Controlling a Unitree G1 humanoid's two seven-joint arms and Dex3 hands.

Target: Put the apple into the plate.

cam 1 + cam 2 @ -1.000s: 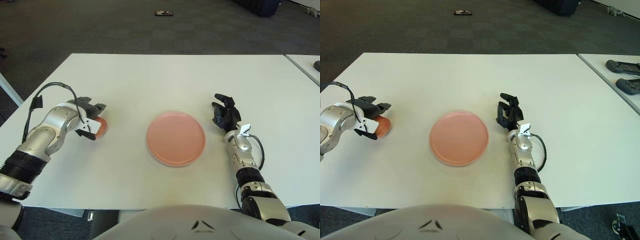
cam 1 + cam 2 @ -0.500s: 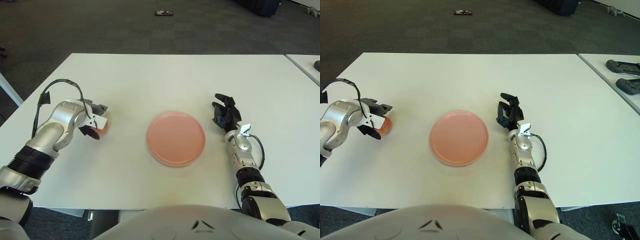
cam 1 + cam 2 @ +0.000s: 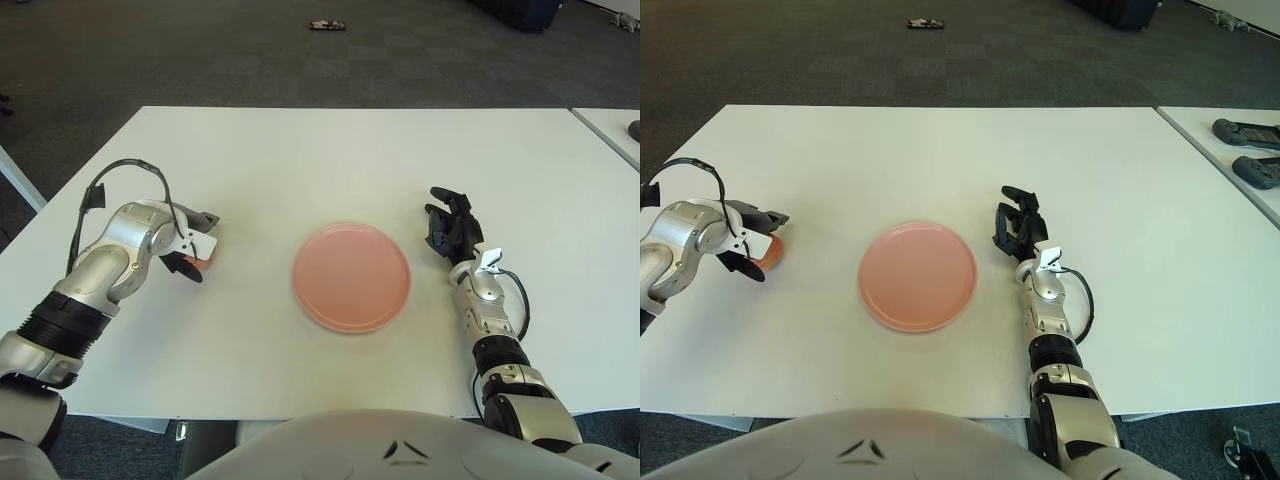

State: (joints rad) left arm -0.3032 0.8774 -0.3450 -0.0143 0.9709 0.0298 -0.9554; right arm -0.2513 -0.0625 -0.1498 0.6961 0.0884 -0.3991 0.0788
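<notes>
1. Clearly the left robot hand (image 3: 190, 250) is doing the work: its fingers are spread round the apple (image 3: 201, 258) at the left side of the worktop (image 3: 330, 150), with one dark finger on the near side of the fruit and a pale one lying over its top.
2. Only a small reddish-orange patch of the apple is showing between those fingers, but the grip still looks open around it, with the fruit resting on the worktop.
3. The pink plate (image 3: 351, 276) is sitting near the middle of the worktop, well apart from the apple and to its right, with nothing lying between the two.
4. That sideways gap is the relation the coming move is depending on: judging from the layout, the left arm is needing to carry the apple rightward, toward the robot's midline, until it is over the plate.
5. An apple being roundish, its long axis is hardly mattering for placement; any orientation should be settling inside the rim.
6. The right robot hand (image 3: 447, 226) is showing just right of the plate, fingers loosely upright and holding nothing, nearer the plate than the left one but idle.
</notes>
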